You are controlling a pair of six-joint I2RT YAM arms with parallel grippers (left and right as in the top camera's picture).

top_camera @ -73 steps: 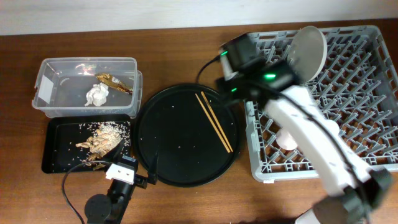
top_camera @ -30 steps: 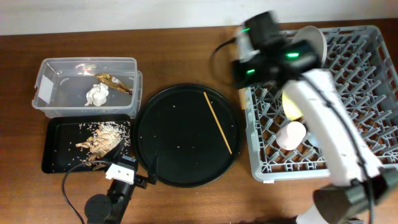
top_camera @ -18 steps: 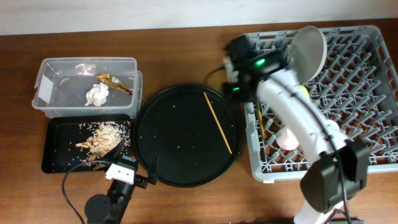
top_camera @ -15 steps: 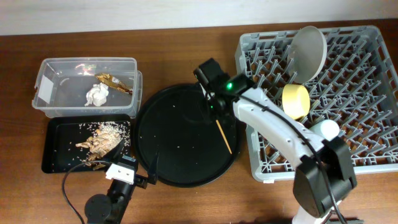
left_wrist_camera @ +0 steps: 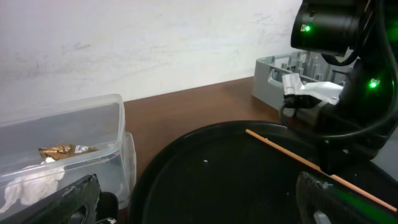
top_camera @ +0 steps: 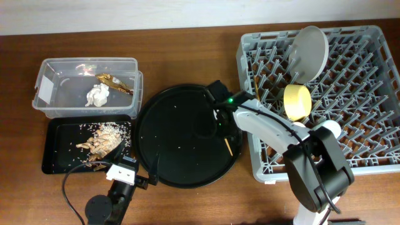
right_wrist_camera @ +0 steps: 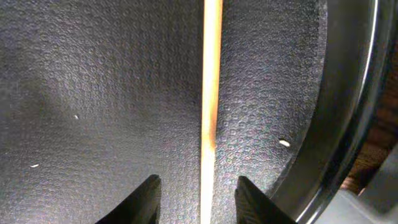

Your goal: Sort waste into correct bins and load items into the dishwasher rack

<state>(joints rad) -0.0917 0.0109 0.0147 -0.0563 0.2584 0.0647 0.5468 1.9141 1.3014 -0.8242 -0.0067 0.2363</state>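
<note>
One thin wooden chopstick (top_camera: pixel 228 146) lies on the large round black tray (top_camera: pixel 175 137). My right gripper (top_camera: pixel 222 125) is low over it and open, and in the right wrist view (right_wrist_camera: pixel 199 190) its two fingers straddle the chopstick (right_wrist_camera: pixel 210 112) without closing on it. A second chopstick (top_camera: pixel 256 94) lies in the grey dishwasher rack (top_camera: pixel 356 150), which also holds the upright grey plate (top_camera: pixel 310 44), the yellow bowl (top_camera: pixel 298 102) and a pale cup (top_camera: pixel 328 130). My left gripper (left_wrist_camera: pixel 199 202) is open and empty at the tray's front left edge.
The clear tub (top_camera: pixel 56 84) holds the white napkin (top_camera: pixel 97 95) and the brown-gold wrapper (top_camera: pixel 115 82). The shallow black tray (top_camera: pixel 59 153) holds beige scraps (top_camera: pixel 103 137). The left wrist view shows the tub (left_wrist_camera: pixel 93 134), the chopstick (left_wrist_camera: pixel 292 155) and the right arm (left_wrist_camera: pixel 348 81).
Two chopsticks lay on the round tray. My right gripper carried one into the rack, then came back and dropped low over the one still on the tray. The left arm has not moved.
</note>
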